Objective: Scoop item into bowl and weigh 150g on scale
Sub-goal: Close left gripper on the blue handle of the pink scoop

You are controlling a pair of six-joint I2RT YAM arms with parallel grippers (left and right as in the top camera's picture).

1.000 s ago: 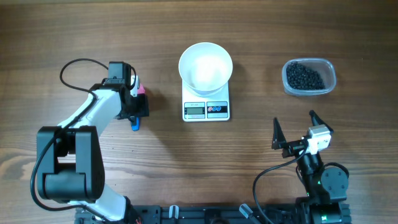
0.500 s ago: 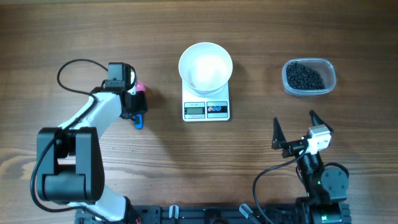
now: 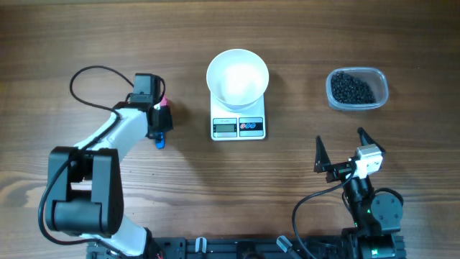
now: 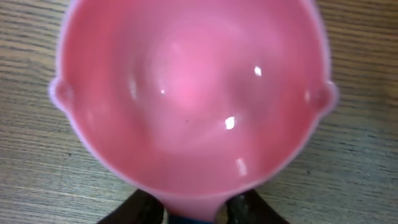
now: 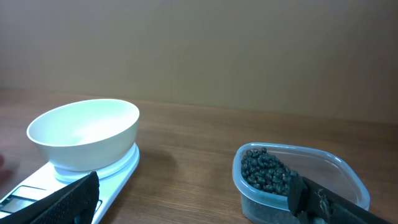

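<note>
**A:** Is there any writing that can be read here?

**B:** None. The scale (image 3: pixel 238 119) has a grey display (image 3: pixel 225 128) on its front edge, but from overhead whatever it shows is too small to tell.

**A:** And the two round buttons (image 3: pixel 251 126) beside it?

**B:** Only small spots of colour. Any marks on them are too small to read.

**A:** What about the bowl (image 5: pixel 84 134) or the clear tub (image 3: pixel 381 90)?

**B:** Both look plain, with no readable label. The pink scoop (image 4: pixel 186 93) fills the left wrist view, and only glints of light show on it.
</note>
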